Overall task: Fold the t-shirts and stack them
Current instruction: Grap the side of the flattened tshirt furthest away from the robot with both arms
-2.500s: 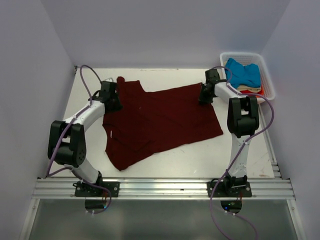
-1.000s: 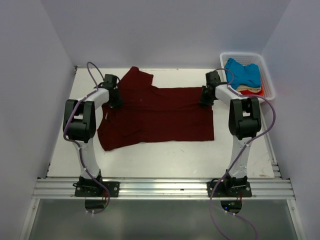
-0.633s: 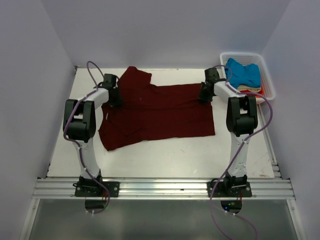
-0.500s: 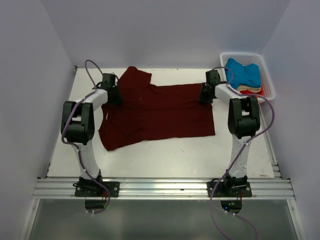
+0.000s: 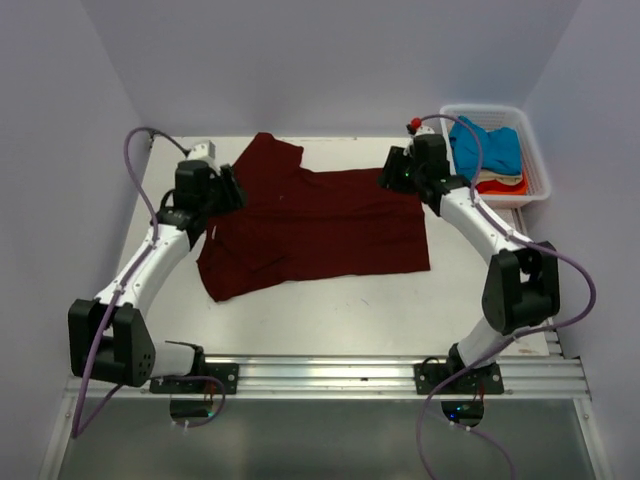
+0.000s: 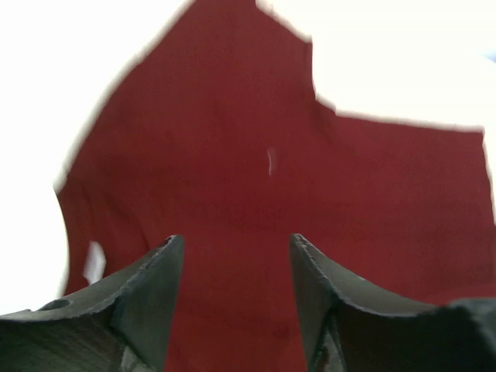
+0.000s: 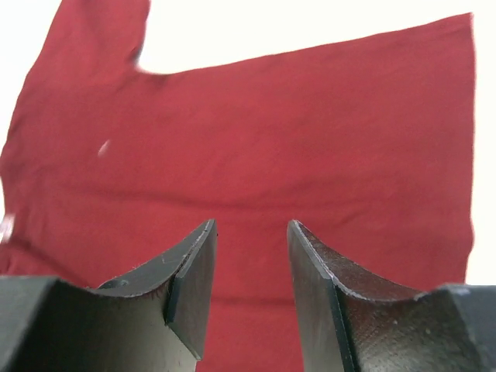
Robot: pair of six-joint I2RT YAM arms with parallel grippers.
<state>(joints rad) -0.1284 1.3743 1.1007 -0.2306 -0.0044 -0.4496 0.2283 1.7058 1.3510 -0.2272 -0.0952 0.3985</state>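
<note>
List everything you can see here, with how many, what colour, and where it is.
maroon t-shirt: one, dark maroon, spread flat mid-table
blue t-shirt: one, bright blue, top of the pile in the basket
cream t-shirt: one, cream, a thin layer under the blue one
orange-red t-shirt: one, orange-red, below the cream one
basket: one, white slatted plastic, far right corner
table: one, white
rail: one, silver, near edge, carrying both arm bases
left gripper: one, black, open, at the maroon shirt's left edge
right gripper: one, black, open, at its far right corner
</note>
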